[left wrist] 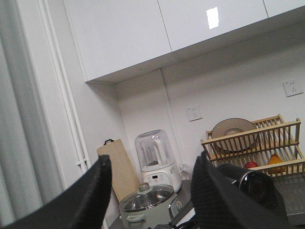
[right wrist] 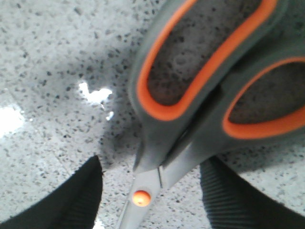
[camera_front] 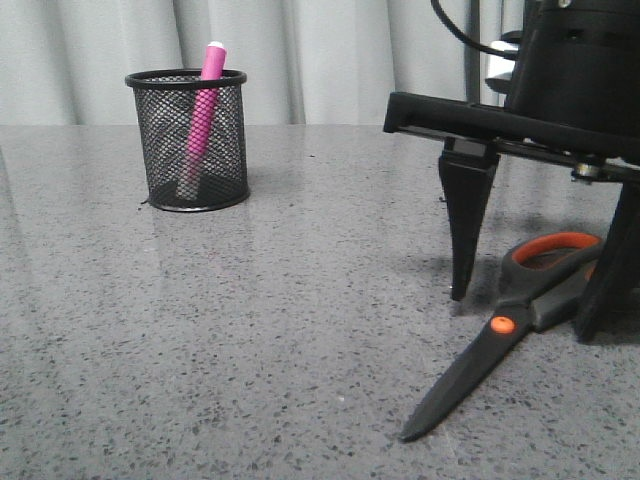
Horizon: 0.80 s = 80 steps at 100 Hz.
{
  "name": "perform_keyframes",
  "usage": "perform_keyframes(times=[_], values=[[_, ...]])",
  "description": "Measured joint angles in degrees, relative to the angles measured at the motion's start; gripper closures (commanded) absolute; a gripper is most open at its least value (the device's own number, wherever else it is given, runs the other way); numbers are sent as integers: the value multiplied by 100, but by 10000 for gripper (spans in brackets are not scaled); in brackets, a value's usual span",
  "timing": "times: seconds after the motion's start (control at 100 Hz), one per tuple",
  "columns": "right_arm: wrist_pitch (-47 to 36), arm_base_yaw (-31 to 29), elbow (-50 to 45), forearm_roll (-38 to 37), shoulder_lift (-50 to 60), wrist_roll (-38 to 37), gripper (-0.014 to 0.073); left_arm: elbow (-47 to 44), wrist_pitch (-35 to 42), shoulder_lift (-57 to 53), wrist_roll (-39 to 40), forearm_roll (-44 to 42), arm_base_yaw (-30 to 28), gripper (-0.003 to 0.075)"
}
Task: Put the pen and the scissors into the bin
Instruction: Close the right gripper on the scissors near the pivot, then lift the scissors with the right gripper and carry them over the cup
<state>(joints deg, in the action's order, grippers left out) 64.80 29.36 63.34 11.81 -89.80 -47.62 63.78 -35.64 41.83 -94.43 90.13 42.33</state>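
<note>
The pink pen (camera_front: 204, 110) stands tilted inside the black mesh bin (camera_front: 188, 140) at the far left of the table. The scissors (camera_front: 500, 325) lie flat at the near right, blades pointing toward the front. My right gripper (camera_front: 525, 305) is open and lowered over them, one finger on each side of the handle neck by the orange pivot; in the right wrist view the scissors (right wrist: 200, 95) lie between the fingers of that gripper (right wrist: 152, 167), and I cannot tell whether the fingers touch them. My left gripper (left wrist: 152, 164) is open and empty, pointing up away from the table.
The grey speckled table (camera_front: 250, 330) stretches between the bin and the scissors. A pale curtain (camera_front: 330, 50) hangs behind. The left wrist view shows a kitchen: a rice cooker (left wrist: 147, 202), a blender (left wrist: 155, 157), a cutting board (left wrist: 121, 167) and a dish rack (left wrist: 257, 143).
</note>
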Motion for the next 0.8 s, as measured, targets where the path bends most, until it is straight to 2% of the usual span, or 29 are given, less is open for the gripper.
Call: perform_keyframes(times=[0.16, 0.27, 0.45, 0.59, 0.8], values=[[256, 0, 58, -178, -90, -21, 539, 0, 0, 0, 0, -106, 10, 375], [271, 11, 58, -249, -90, -21, 671, 0, -13, 0, 0, -169, 10, 375], [250, 45, 89, -323, -90, 119, 668, 0, 11, -91, 10, -403, 10, 377], [-212, 68, 409, -650, -90, 563, 669, 0, 435, -407, 289, -832, 10, 426], [-1172, 304, 1983, -996, 255, 1313, 668, 0, 1343, -1016, 782, -1639, 10, 482]])
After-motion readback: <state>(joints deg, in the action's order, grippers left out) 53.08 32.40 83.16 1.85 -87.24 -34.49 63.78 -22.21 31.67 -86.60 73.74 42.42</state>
